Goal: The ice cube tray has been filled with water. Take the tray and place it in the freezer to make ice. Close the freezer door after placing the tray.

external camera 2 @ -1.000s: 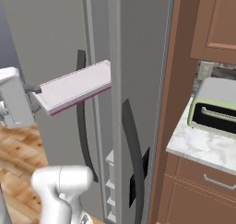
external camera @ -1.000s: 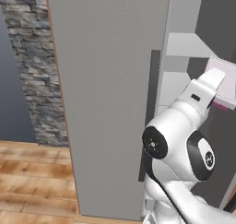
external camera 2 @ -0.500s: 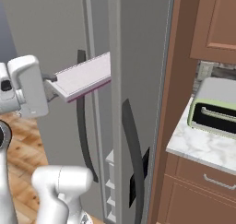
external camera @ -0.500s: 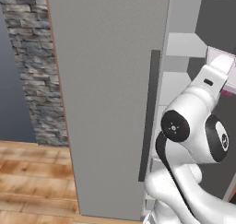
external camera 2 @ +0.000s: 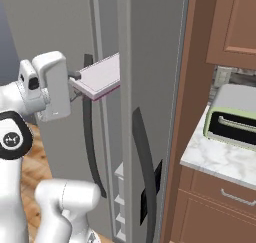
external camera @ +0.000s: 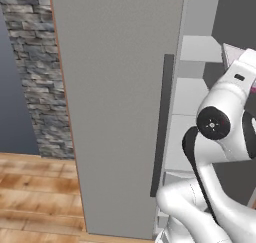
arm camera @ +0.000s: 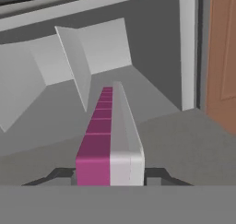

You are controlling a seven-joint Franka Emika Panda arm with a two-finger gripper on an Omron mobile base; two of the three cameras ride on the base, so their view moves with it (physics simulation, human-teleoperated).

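At the open front of the freezer [external camera 2: 107,32], the door [external camera: 117,107] stands swung wide on the right. To its left the hand [external camera 2: 75,84] is clenched on 1 short end of the ice cube tray [external camera 2: 100,77], holding it in the air with its far end reaching into the opening, above a white shelf [arm camera: 152,98]. The pickup looks done; setting the tray down, letting go and shutting the door are left.

Flanking base views, close hand view
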